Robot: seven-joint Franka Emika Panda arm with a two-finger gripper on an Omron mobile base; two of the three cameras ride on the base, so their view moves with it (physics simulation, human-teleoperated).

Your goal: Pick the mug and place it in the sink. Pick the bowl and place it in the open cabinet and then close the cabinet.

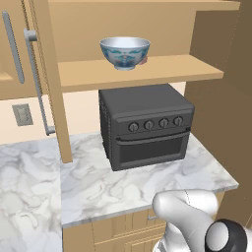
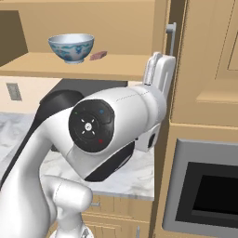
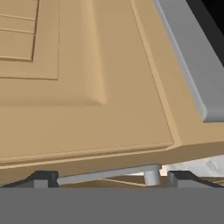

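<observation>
Closure of the cabinet door (image 3: 87,100) remains: with bowl (image 1: 125,52) shelved, we keep gripper (image 3: 111,178) fingers apart and push flat behind the bar handle (image 3: 107,174).

A glazed, glossy ceramic look is shown by the bowl (image 1: 125,52) on the cabinet's (image 1: 142,73) matt light-wood shelf. Below that shelf, the toaster oven (image 1: 145,126) is seen as matt black metal on a polished marble counter (image 1: 98,184). Smooth brushed-silver metal is shown by the door handle (image 1: 38,81).

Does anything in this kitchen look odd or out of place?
Nothing spilled or damaged. The cabinet doors stand open with the bowl upright on its shelf; the toaster oven sits squarely on the counter.
</observation>
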